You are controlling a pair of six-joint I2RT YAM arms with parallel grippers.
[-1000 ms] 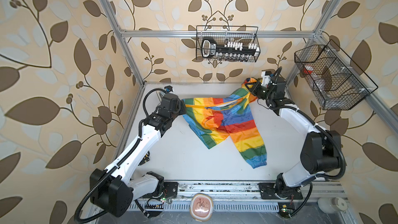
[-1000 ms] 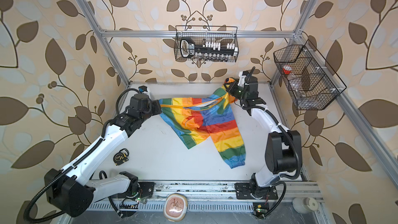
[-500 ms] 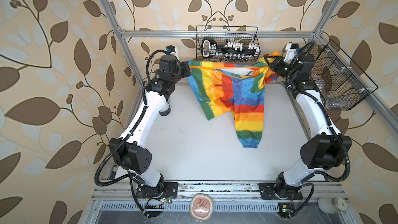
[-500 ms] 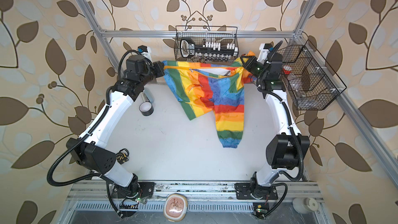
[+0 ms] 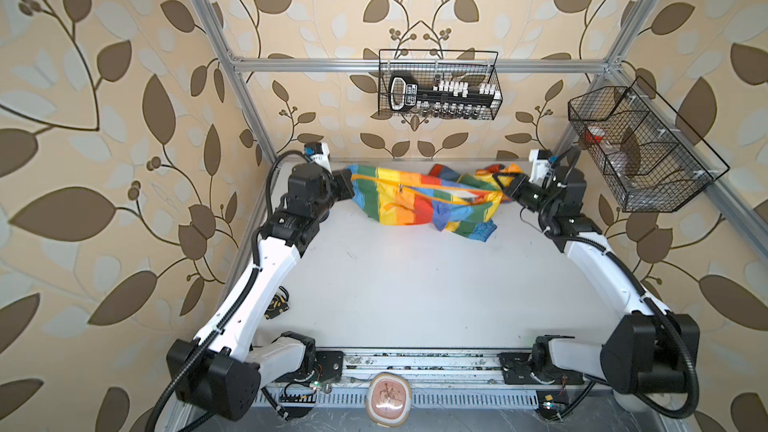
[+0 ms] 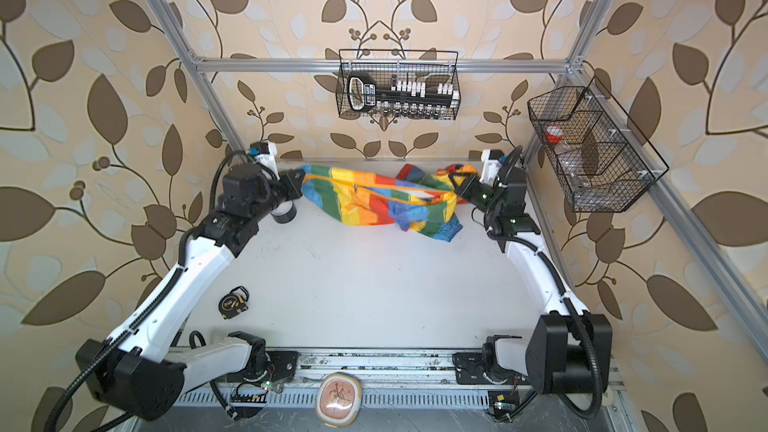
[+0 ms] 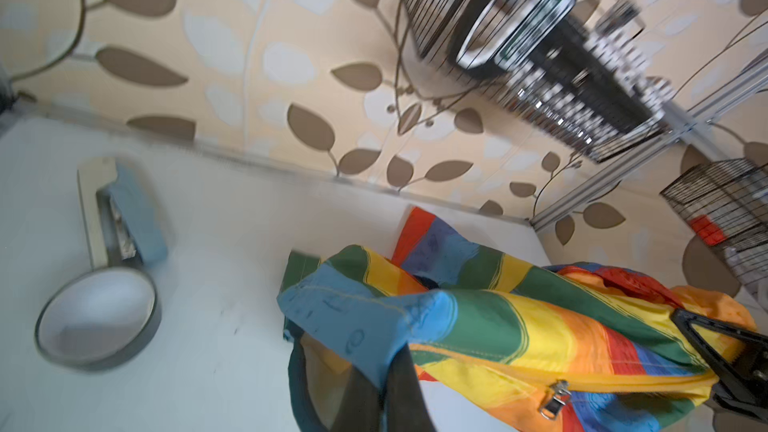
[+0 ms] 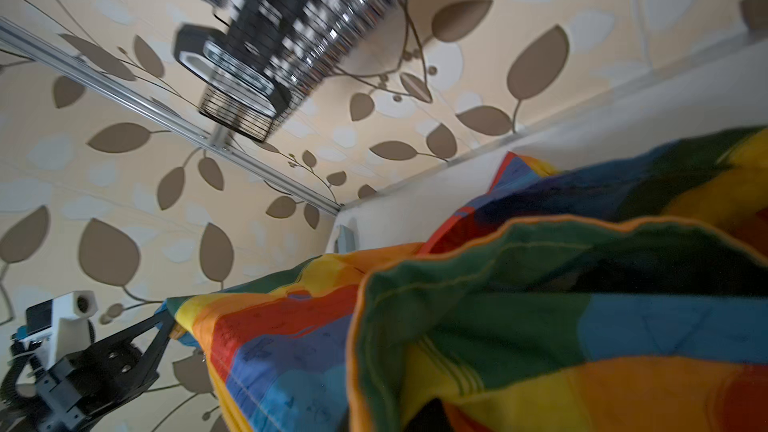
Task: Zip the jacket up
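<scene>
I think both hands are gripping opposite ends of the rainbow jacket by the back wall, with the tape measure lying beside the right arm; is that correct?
No: the tape measure lies beside the left arm, not the right, as both top views show. The rest holds: the left hand and the right hand each grip an end of the jacket.

Rainbow-striped jacket (image 5: 419,201) stretched sagging near the back wall, zipper unclosed.

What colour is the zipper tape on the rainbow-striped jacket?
The zipper tape is orange; the left wrist view shows it best.
</scene>
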